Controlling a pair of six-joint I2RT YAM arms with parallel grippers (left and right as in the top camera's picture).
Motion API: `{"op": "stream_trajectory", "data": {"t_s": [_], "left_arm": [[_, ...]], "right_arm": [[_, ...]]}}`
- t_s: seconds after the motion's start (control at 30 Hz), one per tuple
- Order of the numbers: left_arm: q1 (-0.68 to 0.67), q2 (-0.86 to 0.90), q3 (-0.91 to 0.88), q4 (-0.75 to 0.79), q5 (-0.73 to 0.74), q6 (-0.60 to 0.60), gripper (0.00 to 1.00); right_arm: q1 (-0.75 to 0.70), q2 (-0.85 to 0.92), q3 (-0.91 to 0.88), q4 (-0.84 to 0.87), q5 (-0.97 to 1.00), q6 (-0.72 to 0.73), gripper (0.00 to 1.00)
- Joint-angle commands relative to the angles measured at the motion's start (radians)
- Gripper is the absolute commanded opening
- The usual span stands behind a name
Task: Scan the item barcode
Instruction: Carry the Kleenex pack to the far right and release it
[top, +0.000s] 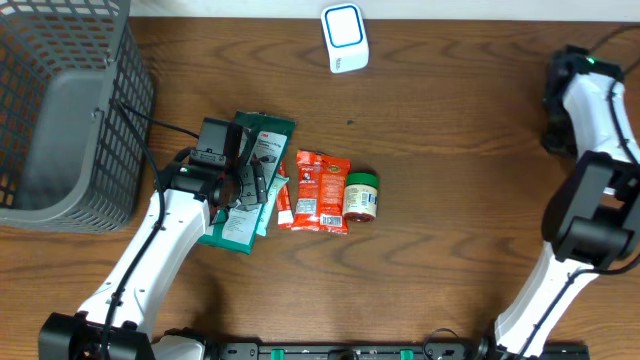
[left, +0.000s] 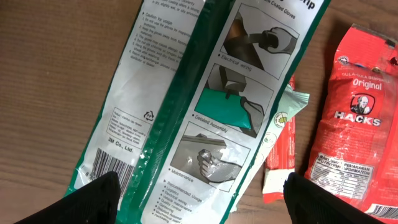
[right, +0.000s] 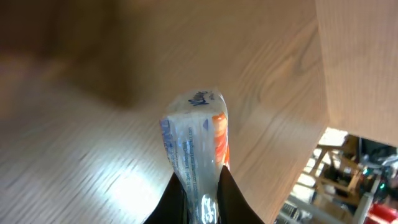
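My left gripper (left: 199, 199) is open and hovers just above one green-and-white glove packet (left: 205, 106). A barcode (left: 115, 165) shows on the left half of the packet beside my left finger (left: 87, 202). From overhead, the left gripper (top: 250, 180) covers the middle of this packet (top: 275, 140). My right gripper (right: 202, 186) is shut on a clear plastic packet (right: 196, 137) with blue and orange print, held over the wooden table. The white scanner (top: 345, 38) stands at the table's far edge.
One red Hacks candy bag (top: 322, 190) and a green-lidded jar (top: 361, 196) lie just right of the glove packet. A grey mesh basket (top: 60, 110) fills the far left. The right arm (top: 590, 110) stands at the right edge.
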Motion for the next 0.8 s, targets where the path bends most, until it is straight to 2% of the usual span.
{"op": "stream_trajectory", "data": {"t_s": [0.0, 0.17, 0.23, 0.27, 0.3, 0.33, 0.4, 0.47, 0.6, 0.77], "left_arm": [[0.001, 0.004, -0.003, -0.001, -0.005, 0.002, 0.85], [0.001, 0.004, -0.003, -0.001, -0.005, 0.002, 0.85], [0.001, 0.004, -0.003, 0.000, -0.005, 0.002, 0.85], [0.000, 0.004, -0.003, 0.000, -0.005, 0.002, 0.85], [0.001, 0.004, -0.003, -0.001, -0.005, 0.002, 0.85], [0.001, 0.004, -0.003, -0.001, -0.005, 0.002, 0.85], [0.001, 0.004, -0.003, 0.000, -0.005, 0.002, 0.85], [0.001, 0.004, -0.003, 0.000, -0.005, 0.002, 0.85], [0.001, 0.004, -0.003, -0.001, -0.005, 0.002, 0.85], [0.001, 0.004, -0.003, 0.000, -0.005, 0.002, 0.85]], "right_arm": [[-0.056, -0.001, -0.066, 0.053, -0.003, 0.034, 0.01], [-0.094, -0.001, -0.143, 0.144, -0.080, 0.034, 0.01], [-0.099, -0.001, -0.170, 0.173, -0.085, 0.034, 0.08], [-0.100, -0.001, -0.180, 0.184, -0.085, 0.034, 0.18], [-0.100, -0.001, -0.188, 0.193, -0.085, 0.034, 0.34], [-0.100, -0.001, -0.196, 0.203, -0.090, 0.034, 0.64], [-0.100, -0.001, -0.196, 0.211, -0.116, 0.033, 0.88], [-0.100, -0.001, -0.196, 0.220, -0.159, 0.011, 0.99], [-0.098, -0.003, -0.179, 0.214, -0.239, -0.054, 0.99], [-0.098, -0.022, -0.064, 0.096, -0.269, -0.068, 0.99]]}}
